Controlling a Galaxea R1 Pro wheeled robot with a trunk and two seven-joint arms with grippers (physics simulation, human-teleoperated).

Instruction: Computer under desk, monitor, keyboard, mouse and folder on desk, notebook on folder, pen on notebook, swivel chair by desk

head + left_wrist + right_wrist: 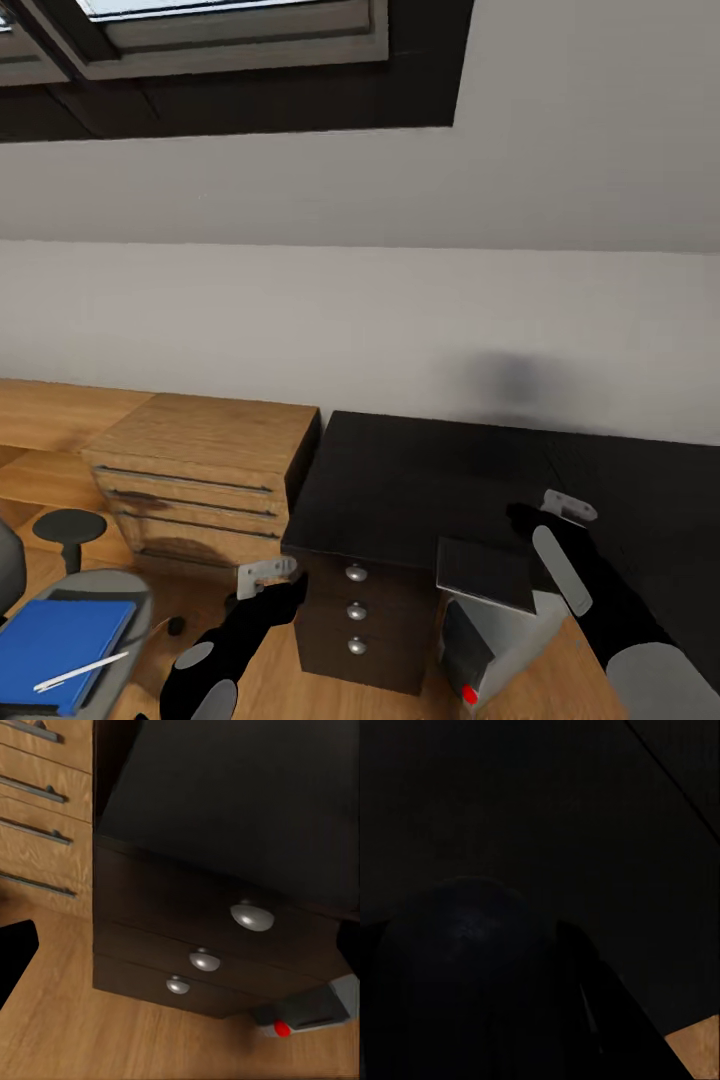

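Pincer states cannot be told at the desk (400, 480); pen (80, 672) lies on the folder (60, 640).

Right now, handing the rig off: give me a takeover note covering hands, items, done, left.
Left hand is low in front of the desk drawers. Right hand is over the desk front edge. Open or shut is unclear for both.
Folder is on the swivel chair seat, pen lying on it. Computer is on the floor beside the drawers. A dark flat panel, maybe the keyboard, is above the computer.
Done: nothing confirmed.
Left: folder, pen, chair and the rest.
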